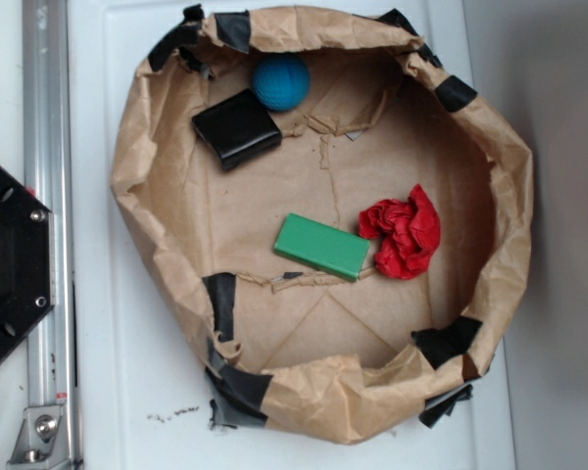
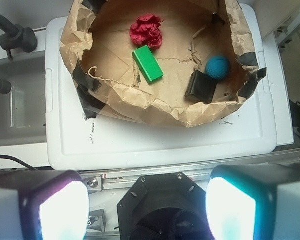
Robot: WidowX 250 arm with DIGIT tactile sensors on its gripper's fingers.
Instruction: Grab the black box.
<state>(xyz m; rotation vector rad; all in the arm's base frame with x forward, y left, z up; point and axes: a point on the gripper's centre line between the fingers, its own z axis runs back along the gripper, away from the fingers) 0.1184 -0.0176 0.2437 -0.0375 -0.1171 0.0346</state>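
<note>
White worktop (image 1: pixel 108 372) carries brown paper nest (image 1: pixel 510 196). Black box (image 1: pixel 237 128) sits inside near rim, just beside blue ball (image 1: pixel 280 81). Gripper (image 2: pixel 145 200) spread wide, high above, well short of nest. Risk: fingers catch paper wall or nudge ball; glossy box could slip.

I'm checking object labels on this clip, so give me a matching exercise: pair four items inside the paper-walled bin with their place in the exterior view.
Items:
1. glossy black squarish box
2. blue textured ball
3. green rectangular block
4. crumpled red cloth

Places:
A. right of the green block
B. near the bin's centre
C. top edge, right of the black box
D. upper left, beside the ball

Pairs: 1-D, 2-C, 3-B, 4-A
</note>
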